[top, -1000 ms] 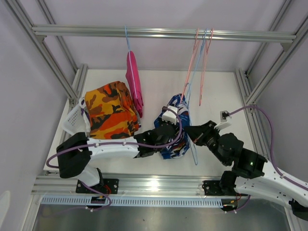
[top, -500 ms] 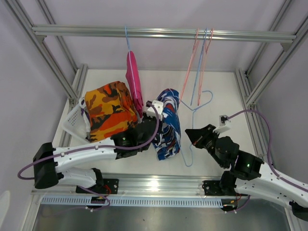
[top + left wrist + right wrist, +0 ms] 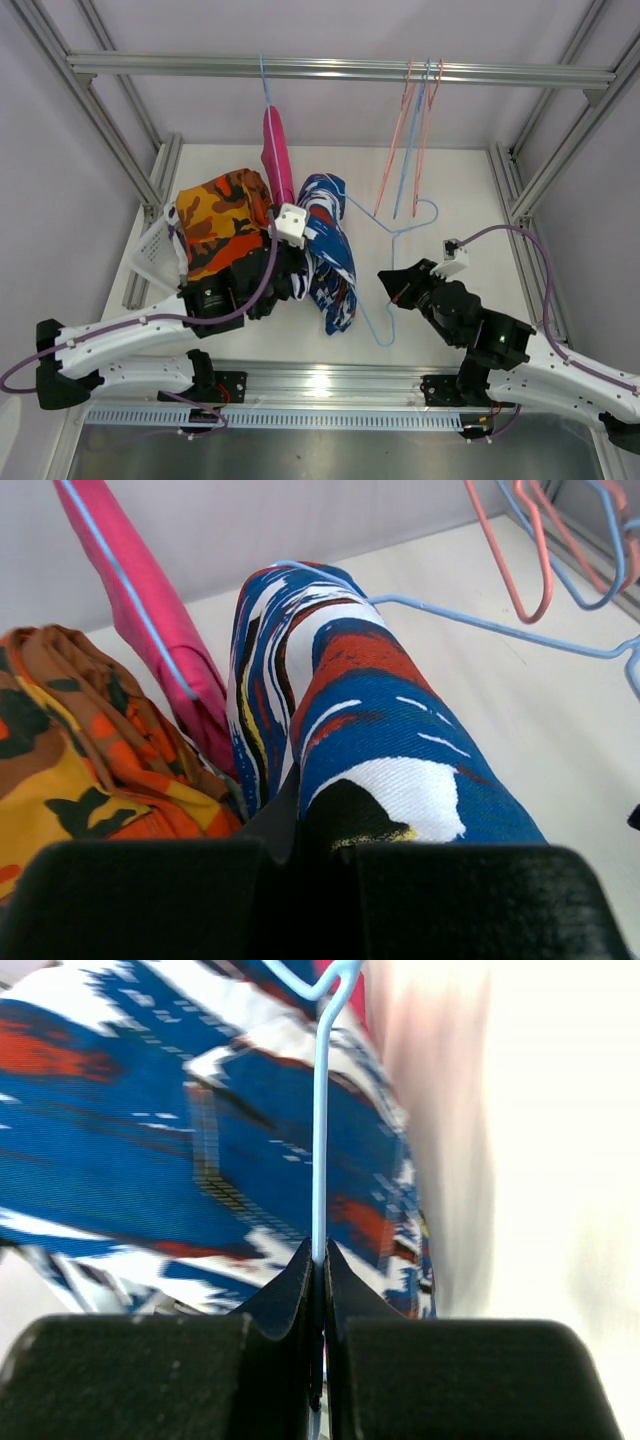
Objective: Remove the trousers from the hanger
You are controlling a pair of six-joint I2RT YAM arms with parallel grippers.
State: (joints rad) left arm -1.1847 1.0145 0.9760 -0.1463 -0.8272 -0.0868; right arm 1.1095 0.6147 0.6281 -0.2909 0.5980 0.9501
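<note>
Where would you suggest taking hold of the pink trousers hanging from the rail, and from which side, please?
Probably the middle of the pink trousers, approached from the near, robot side. They hang as a narrow flat drape on a blue hanger, so jaws closing across its thin faces could pinch it. Lower down, the orange trousers and patterned trousers crowd it.

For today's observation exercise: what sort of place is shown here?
Probably a robotics test cell: an aluminium frame encloses a white table, and wire hangers hang from it.
</note>
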